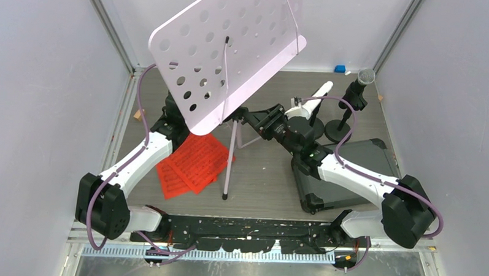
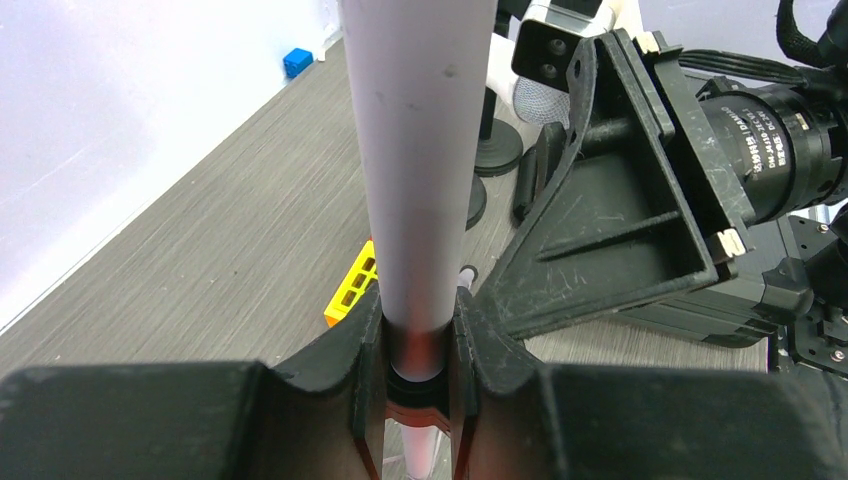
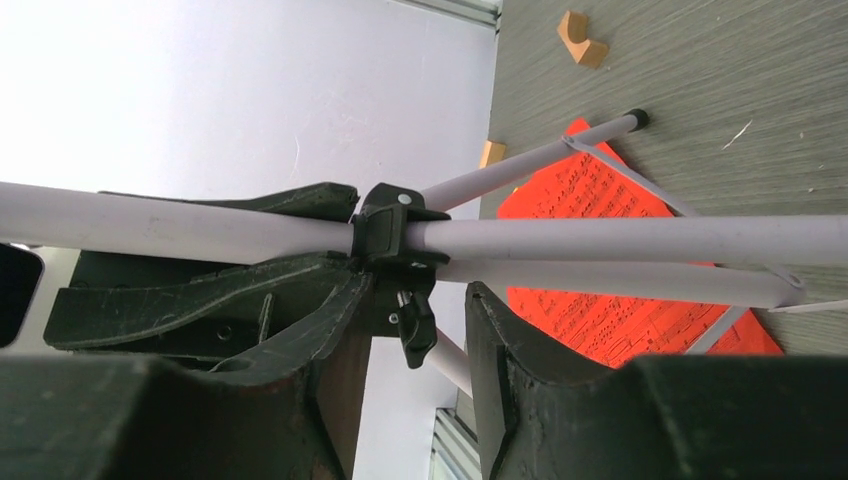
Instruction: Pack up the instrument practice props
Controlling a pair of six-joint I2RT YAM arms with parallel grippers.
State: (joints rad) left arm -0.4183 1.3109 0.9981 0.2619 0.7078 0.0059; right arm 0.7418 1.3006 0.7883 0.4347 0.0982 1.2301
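The pale lilac perforated music desk [image 1: 223, 48] stands tilted on its tripod legs [image 1: 229, 168]. My left gripper [image 2: 422, 340] is shut on the stand's lilac pole [image 2: 420, 150]; in the top view the desk mostly hides it. My right gripper [image 3: 418, 360] is open, its jaws on either side of the black clamp knob [image 3: 412, 325] at the tripod hub. Red sheet-music pages [image 1: 192, 164] lie on the floor under the stand. The white microphone [image 1: 314, 96] and the black grey-headed microphone [image 1: 360, 84] sit in their black round-based holders [image 1: 337, 132].
The dark hard case [image 1: 351, 172] lies at the right under my right arm. A small blue block [image 1: 339, 69] sits at the back wall, a yellow block [image 2: 352, 285] near the pole, and wooden blocks [image 3: 580, 25] by the left wall. Walls close in on three sides.
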